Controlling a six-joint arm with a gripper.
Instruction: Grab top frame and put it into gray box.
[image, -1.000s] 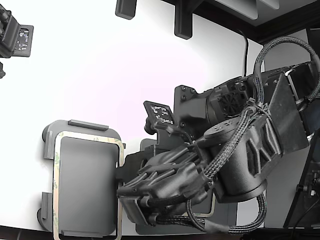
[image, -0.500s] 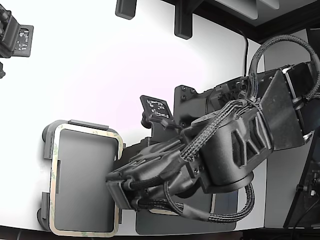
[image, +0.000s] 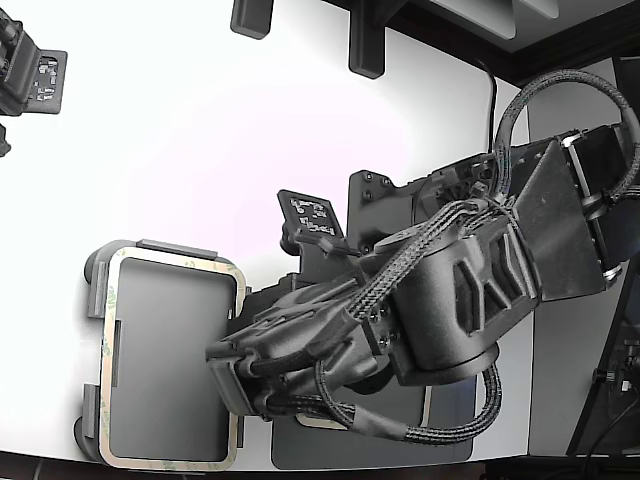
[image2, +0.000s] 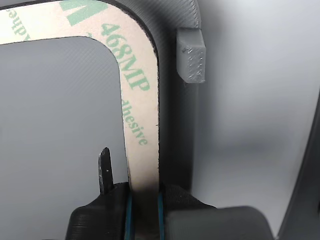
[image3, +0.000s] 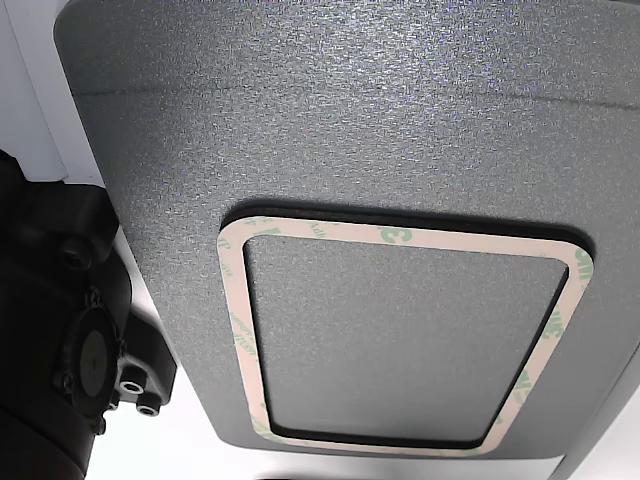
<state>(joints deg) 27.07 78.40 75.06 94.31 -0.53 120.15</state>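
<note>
The top frame (image: 170, 262), a thin beige frame with green print, lies over the light gray box (image: 93, 280) at the exterior view's lower left, lined up with the box's rim. My gripper (image: 228, 385) is shut on the frame's long side nearest the arm. In the wrist view the frame's strip (image2: 136, 80) runs between my gripper's (image2: 144, 202) two pads, beside the box's wall (image2: 176, 110) and a raised tab (image2: 191, 55). I cannot tell whether the frame rests on the box floor. The second frame (image3: 400, 238) lies on the dark gray mat (image3: 350, 100).
The dark mat (image: 450, 440) lies under the arm at the exterior view's bottom. A black device (image: 30, 75) stands at the top left and two black posts (image: 365, 45) at the top. White table (image: 180, 140) lies beyond the box.
My gripper has moved toward the exterior view's left with the frame, bringing it further over the gray box, and the frame now sits squarer to the rim.
</note>
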